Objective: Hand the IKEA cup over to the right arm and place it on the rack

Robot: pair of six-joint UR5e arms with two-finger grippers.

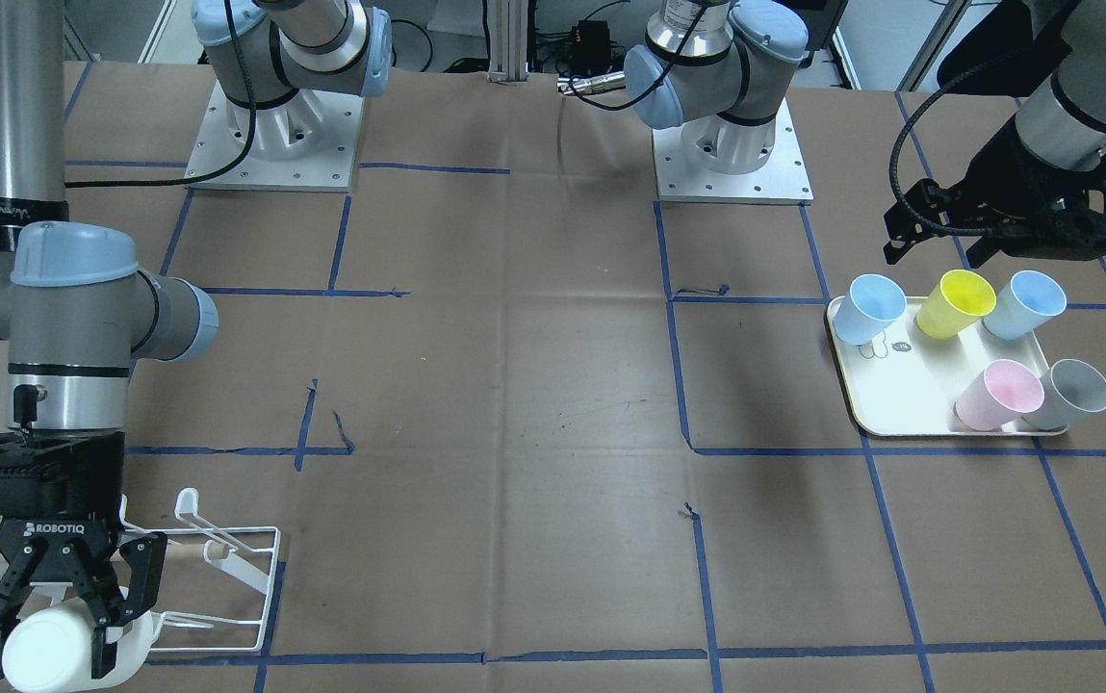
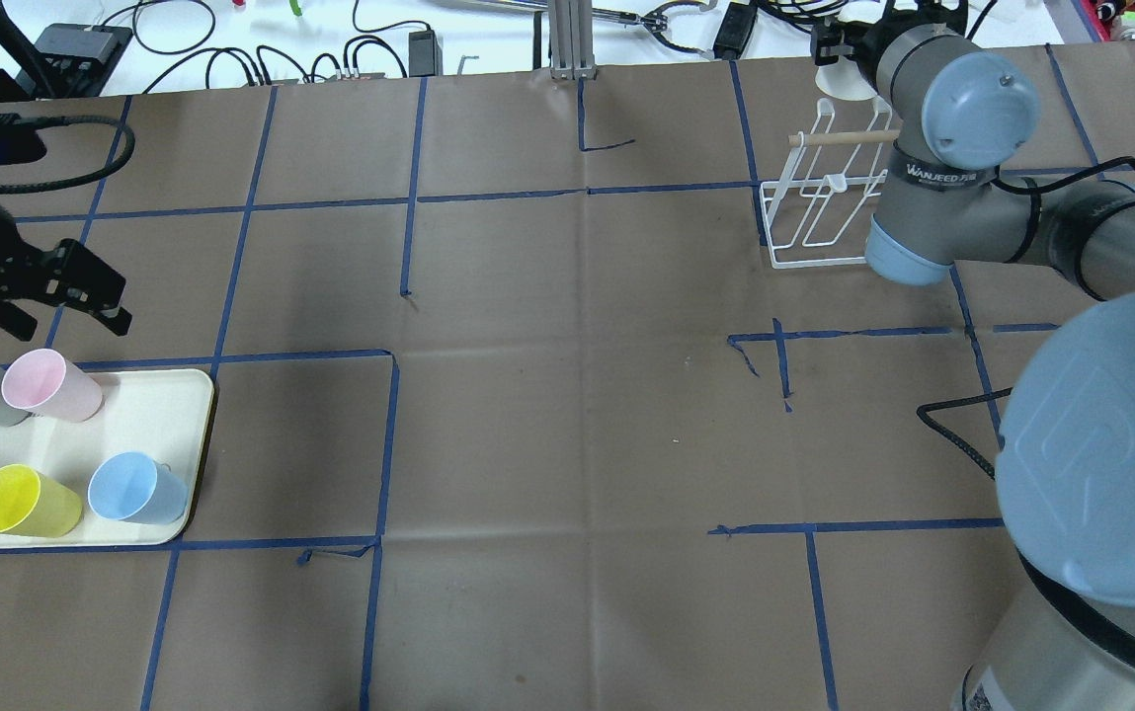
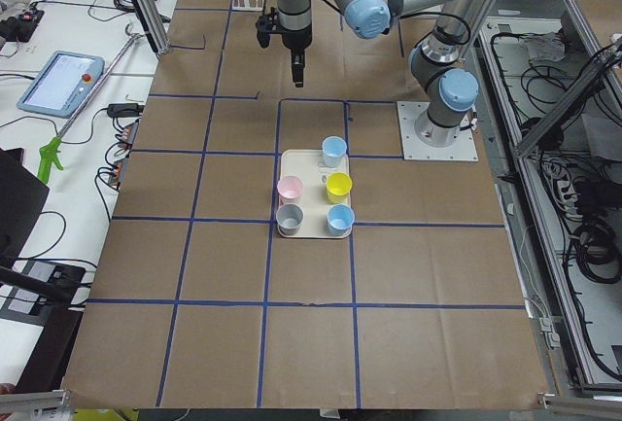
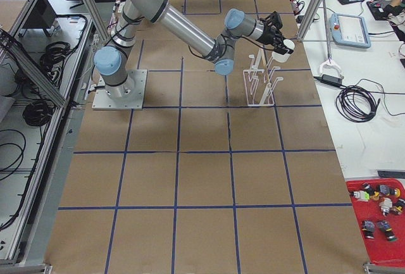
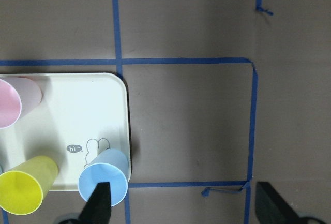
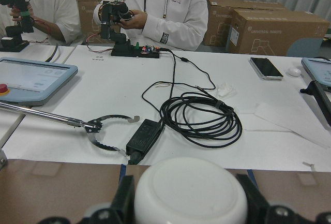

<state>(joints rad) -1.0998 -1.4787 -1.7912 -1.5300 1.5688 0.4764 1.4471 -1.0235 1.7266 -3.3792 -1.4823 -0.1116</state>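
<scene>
My right gripper (image 1: 52,662) is shut on a white IKEA cup (image 1: 47,650), held sideways with its base towards the front-facing camera. It hangs at the outer end of the white wire rack (image 1: 235,568). The cup's base fills the bottom of the right wrist view (image 6: 189,190) between the fingers. From overhead the cup (image 2: 844,84) is just beyond the rack (image 2: 819,222). I cannot tell whether the cup touches a prong. My left gripper (image 2: 58,308) is open and empty, just beyond the cream tray (image 2: 172,415); its fingers (image 5: 101,203) stand wide apart.
The tray (image 1: 899,399) holds several coloured cups standing upright: pink (image 1: 1000,395), grey (image 1: 1072,393), yellow (image 1: 957,303) and blue ones (image 1: 875,308). Both arm bases (image 1: 731,144) stand at the robot's side of the table. Cables and operators show beyond the far edge (image 6: 196,115).
</scene>
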